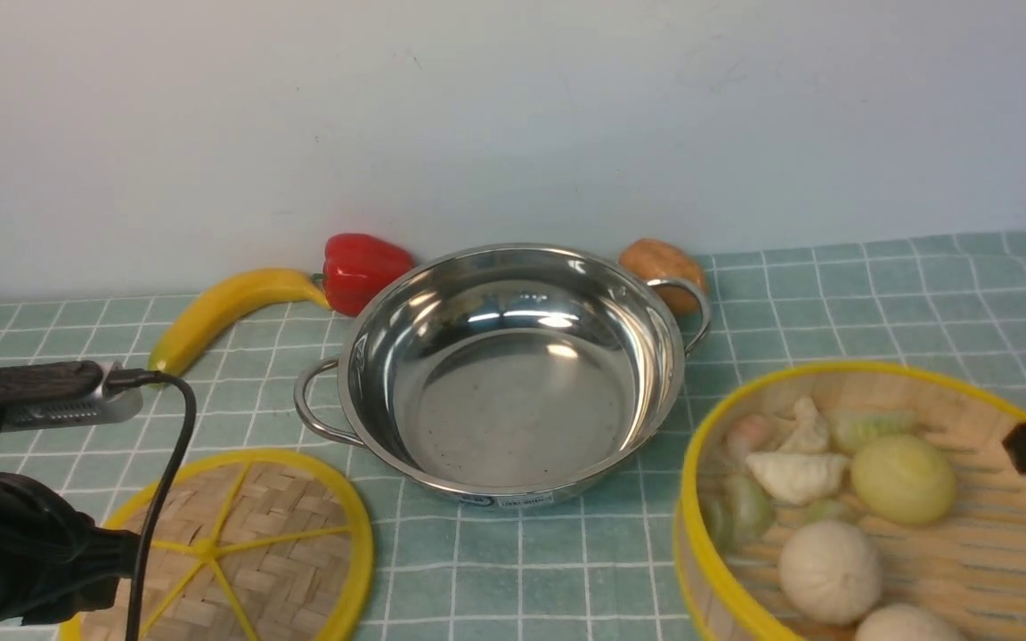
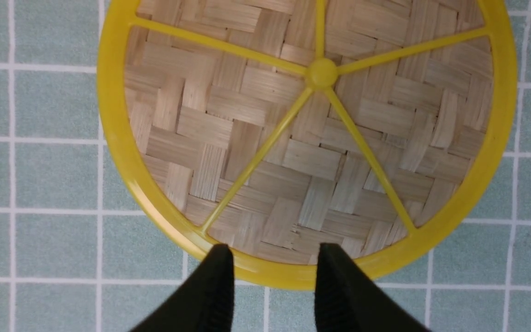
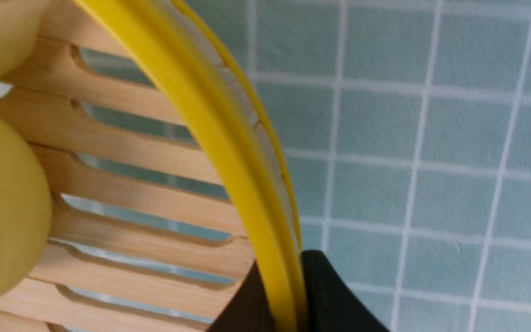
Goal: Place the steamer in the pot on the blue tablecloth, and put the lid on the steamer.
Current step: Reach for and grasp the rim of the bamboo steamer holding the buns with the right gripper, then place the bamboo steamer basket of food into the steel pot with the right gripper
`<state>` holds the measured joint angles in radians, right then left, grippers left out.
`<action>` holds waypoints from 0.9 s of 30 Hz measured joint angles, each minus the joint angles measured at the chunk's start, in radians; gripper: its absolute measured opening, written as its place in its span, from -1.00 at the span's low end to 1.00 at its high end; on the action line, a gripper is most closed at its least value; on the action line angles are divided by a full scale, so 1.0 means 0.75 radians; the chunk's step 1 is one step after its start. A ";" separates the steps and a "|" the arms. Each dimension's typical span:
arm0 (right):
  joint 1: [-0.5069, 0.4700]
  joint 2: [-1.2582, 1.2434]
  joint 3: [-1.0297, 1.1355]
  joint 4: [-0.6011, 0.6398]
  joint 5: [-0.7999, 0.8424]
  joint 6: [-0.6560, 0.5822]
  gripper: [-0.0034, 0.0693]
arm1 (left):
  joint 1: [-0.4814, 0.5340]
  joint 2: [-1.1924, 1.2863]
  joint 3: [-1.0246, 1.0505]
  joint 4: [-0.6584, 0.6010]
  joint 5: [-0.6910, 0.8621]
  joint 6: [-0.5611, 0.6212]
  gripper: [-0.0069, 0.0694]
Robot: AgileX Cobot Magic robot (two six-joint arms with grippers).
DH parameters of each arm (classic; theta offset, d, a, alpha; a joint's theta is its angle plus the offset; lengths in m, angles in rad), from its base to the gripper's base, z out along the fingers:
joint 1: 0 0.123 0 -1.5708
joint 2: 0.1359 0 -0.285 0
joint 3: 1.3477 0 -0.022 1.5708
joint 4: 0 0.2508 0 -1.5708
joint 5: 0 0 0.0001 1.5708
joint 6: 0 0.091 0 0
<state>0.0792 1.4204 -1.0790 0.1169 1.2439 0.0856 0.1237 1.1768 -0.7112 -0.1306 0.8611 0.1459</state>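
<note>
Right gripper [image 3: 286, 291] is clamped on the steamer [image 1: 869, 365] rim, one side only. Steamer is right of the empty pot [image 1: 388, 356], over the blue tablecloth [image 1: 834, 294], not yet in it.
Risk: an off-centre lift tilts it and the buns [image 1: 834, 570] roll out (load looks heavy), or the rim slips.
Left gripper [image 2: 274, 252] hangs open over the lid [image 2: 293, 138] edge.

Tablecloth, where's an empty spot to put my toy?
The tablecloth is bare at the far right, behind the steamer and right of the pot, and in front between lid and steamer. Behind the pot it is crowded: banana, red pepper.
</note>
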 joint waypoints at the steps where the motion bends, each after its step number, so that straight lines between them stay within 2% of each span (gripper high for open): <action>1: 0.001 0.003 -0.044 0.032 0.001 -0.014 -0.75 | 0.000 0.000 0.000 -0.001 0.000 0.000 -0.18; 3: 0.010 0.021 -0.130 0.069 0.002 -0.027 -0.75 | 0.000 0.000 0.000 -0.001 0.000 0.000 -0.18; 5: 0.069 0.114 -0.343 0.098 0.002 -0.030 -0.75 | 0.000 0.000 0.000 -0.003 0.000 0.000 -0.18; 10: 0.188 0.322 -0.634 0.099 0.005 -0.024 -0.75 | 0.000 0.000 0.000 -0.005 0.000 0.000 -0.18; 13: 0.303 0.537 -0.894 0.079 0.005 0.008 -0.75 | 0.000 0.000 0.000 -0.007 0.000 0.000 -0.18; 17: 0.395 0.740 -1.135 0.031 0.003 0.040 -0.75 | 0.000 0.000 0.000 -0.007 0.000 0.000 -0.18; 27: 0.438 1.055 -1.412 0.004 0.011 0.059 -0.75 | 0.000 0.000 0.000 -0.014 -0.001 0.000 -0.18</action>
<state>0.4076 2.2114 -2.1381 0.1198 1.2519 0.1300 0.1237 1.1768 -0.7112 -0.1413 0.8602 0.1459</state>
